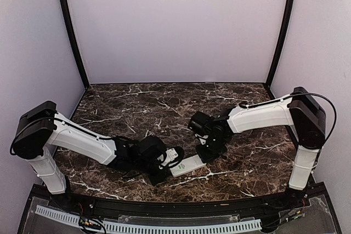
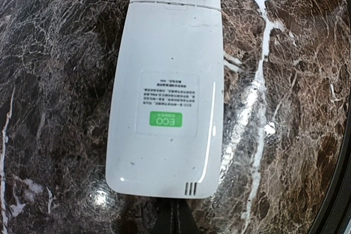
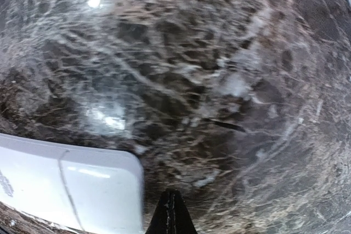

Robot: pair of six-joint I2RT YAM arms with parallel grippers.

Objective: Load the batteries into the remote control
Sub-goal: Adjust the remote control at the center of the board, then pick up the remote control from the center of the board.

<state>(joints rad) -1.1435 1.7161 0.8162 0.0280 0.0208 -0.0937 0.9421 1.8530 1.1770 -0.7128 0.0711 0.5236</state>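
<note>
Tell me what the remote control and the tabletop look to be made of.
Remote control: white moulded plastic, smooth and fairly glossy. It shows a bright highlight streak, a thin moulded seam across the back and a paper-like sticker. Tabletop: dark brown marble look with white veins, polished, since lamps glare on it. Real stone or printed laminate cannot be told.

The remote control (image 1: 188,165) lies flat, back up, on the tabletop (image 1: 164,102), close to the near edge and about midway between the left and right edges. Its length runs slantwise from near-left to far-right. The left gripper (image 1: 166,171) sits at its near-left end, and the right gripper (image 1: 207,154) is just beside its far-right end.
</note>
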